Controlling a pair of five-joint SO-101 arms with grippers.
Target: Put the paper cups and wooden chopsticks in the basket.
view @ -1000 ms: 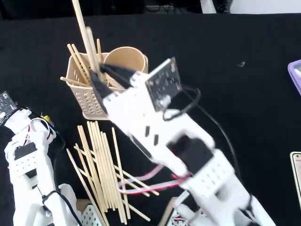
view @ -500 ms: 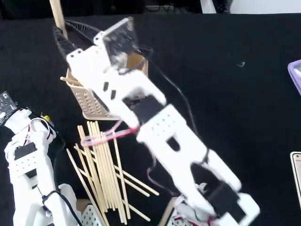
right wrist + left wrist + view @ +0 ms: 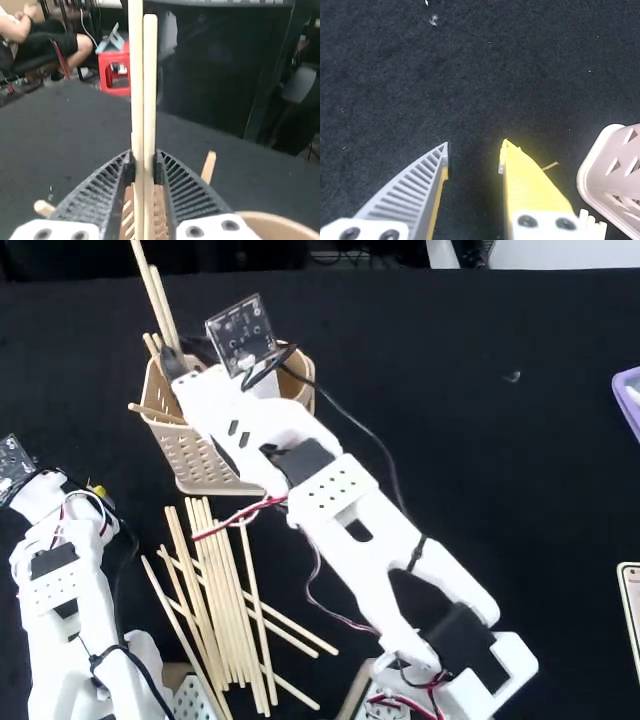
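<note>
A beige slotted basket (image 3: 190, 455) stands at the table's far left with a paper cup (image 3: 298, 375) and several chopsticks inside. My right gripper (image 3: 176, 365) hovers at the basket's far left corner, shut on two wooden chopsticks (image 3: 155, 290) that stand nearly upright. In the right wrist view those chopsticks (image 3: 142, 75) are clamped in the gripper (image 3: 144, 162), with the cup's rim (image 3: 270, 222) just below. Several loose chopsticks (image 3: 215, 600) lie on the cloth in front of the basket. My left gripper (image 3: 474, 150) is open over bare black cloth.
The left arm (image 3: 55, 580) rests at the near left beside the loose chopsticks. A pale perforated plastic corner (image 3: 612, 172) sits close to the left gripper. A purple object (image 3: 628, 400) pokes in at the right edge. The right arm's body (image 3: 350, 530) crosses the table's middle.
The right arm swung left and farther with the chopsticks, then settled lower at the basket's left corner; the chopsticks now stand steeper. The left arm has not moved.
</note>
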